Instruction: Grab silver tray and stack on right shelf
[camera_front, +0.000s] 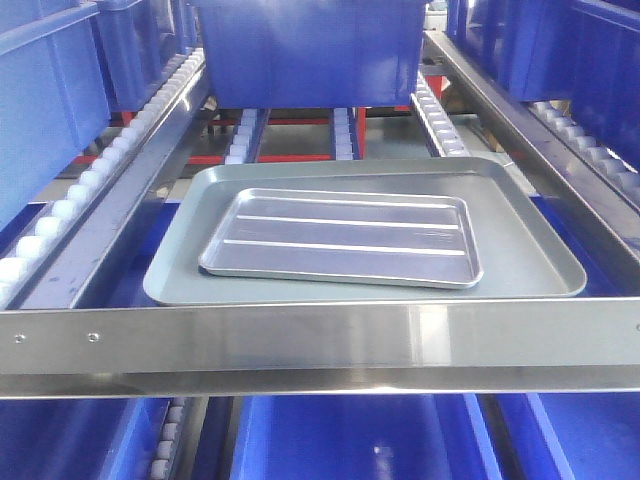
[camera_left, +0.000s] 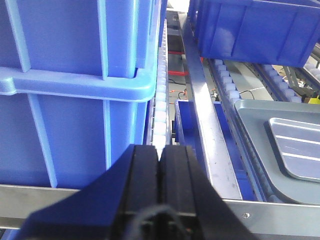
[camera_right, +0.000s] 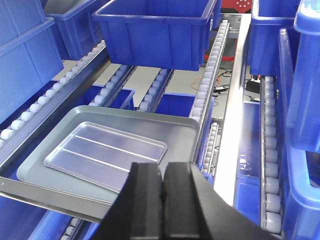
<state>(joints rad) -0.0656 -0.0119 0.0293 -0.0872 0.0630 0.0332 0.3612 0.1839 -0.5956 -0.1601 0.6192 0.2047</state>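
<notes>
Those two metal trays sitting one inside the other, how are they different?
The silver tray is matt and pale lilac-grey; the larger grey tray under it is dull blue-grey. The silver tray is clearly smaller and lies inside the grey tray's rim. The silver tray has two long raised ridges across its floor; the grey tray's floor looks flat. Both are shallow rectangles with rounded corners, lying flat on the roller shelf.

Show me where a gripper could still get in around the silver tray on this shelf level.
Bare margin of the grey tray rings the silver tray, widest at left and right. Open rollers lie between that tray and the blue bin behind. Crowded: the front crossbar hugs the grey tray's front rim.
</notes>
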